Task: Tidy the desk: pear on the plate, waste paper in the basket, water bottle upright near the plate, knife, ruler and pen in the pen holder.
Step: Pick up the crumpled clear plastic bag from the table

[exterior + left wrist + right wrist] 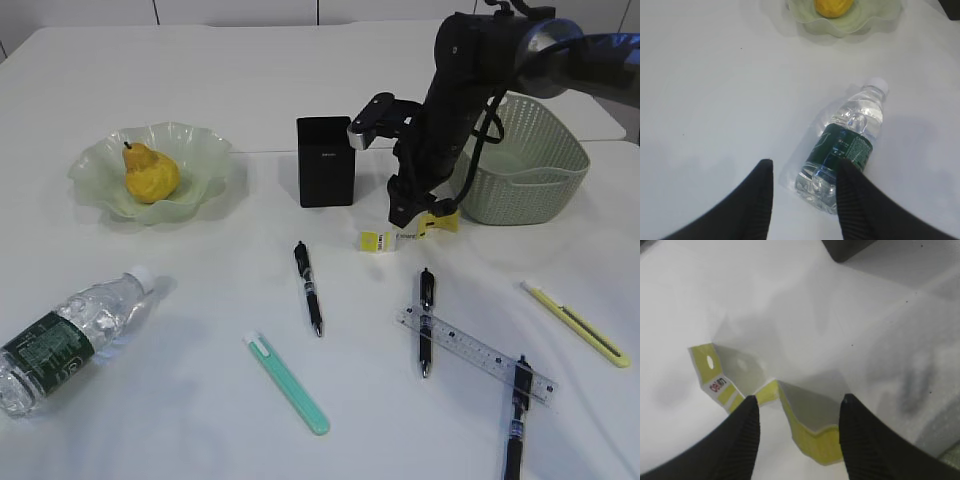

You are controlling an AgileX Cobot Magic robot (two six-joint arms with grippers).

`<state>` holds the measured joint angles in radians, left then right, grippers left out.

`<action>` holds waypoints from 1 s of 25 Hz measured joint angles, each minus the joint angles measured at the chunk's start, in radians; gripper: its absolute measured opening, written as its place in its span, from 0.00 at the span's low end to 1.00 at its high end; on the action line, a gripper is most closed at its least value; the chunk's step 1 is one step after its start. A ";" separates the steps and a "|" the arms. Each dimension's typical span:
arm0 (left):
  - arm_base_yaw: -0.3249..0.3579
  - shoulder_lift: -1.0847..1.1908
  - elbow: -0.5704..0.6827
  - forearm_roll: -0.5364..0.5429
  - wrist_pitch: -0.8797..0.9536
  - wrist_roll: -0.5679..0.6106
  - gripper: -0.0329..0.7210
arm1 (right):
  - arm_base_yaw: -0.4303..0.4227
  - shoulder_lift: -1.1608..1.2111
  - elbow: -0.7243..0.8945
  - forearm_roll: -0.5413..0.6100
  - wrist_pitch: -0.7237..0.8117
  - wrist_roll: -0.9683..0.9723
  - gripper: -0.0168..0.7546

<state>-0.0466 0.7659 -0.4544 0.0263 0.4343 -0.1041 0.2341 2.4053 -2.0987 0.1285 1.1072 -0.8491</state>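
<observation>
R gripper (797,415) sits low over the waste paper (765,390), a folded yellow-and-white strip on the table (200,60) between pen holder (325,160) and basket (525,165); fingers apart w/ the strip's middle fold between them, can't tell if they touch it yet. L gripper (805,185) is held up short of the water bottle (850,145), also spread apart, one finger just overlapping the bottle's base end in the wrist view; bottle lies on its side at front-left, white cap toward the plate (205,150). Pear (150,172) already on the plate (green wavy glass, back-left). Pen holder is black, upright, nothing visible in it. Loose near front: black pen (308,288), 2nd pen (426,320) lying across one end of the clear ruler (478,353), 3rd pen (517,420) at the ruler's other end, teal knife (287,384), yellow knife (575,322) far R.
</observation>
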 joint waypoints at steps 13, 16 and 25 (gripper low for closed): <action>0.000 0.000 0.000 0.004 0.000 0.000 0.43 | 0.000 0.004 0.000 -0.022 0.013 0.000 0.56; 0.000 0.000 0.000 0.004 0.000 0.000 0.42 | 0.000 0.004 0.000 -0.031 0.019 0.000 0.55; 0.000 0.000 0.000 0.010 0.000 0.000 0.42 | -0.002 0.004 0.000 -0.031 0.036 0.000 0.55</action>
<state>-0.0466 0.7659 -0.4544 0.0361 0.4343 -0.1041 0.2323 2.4091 -2.0987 0.0980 1.1432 -0.8491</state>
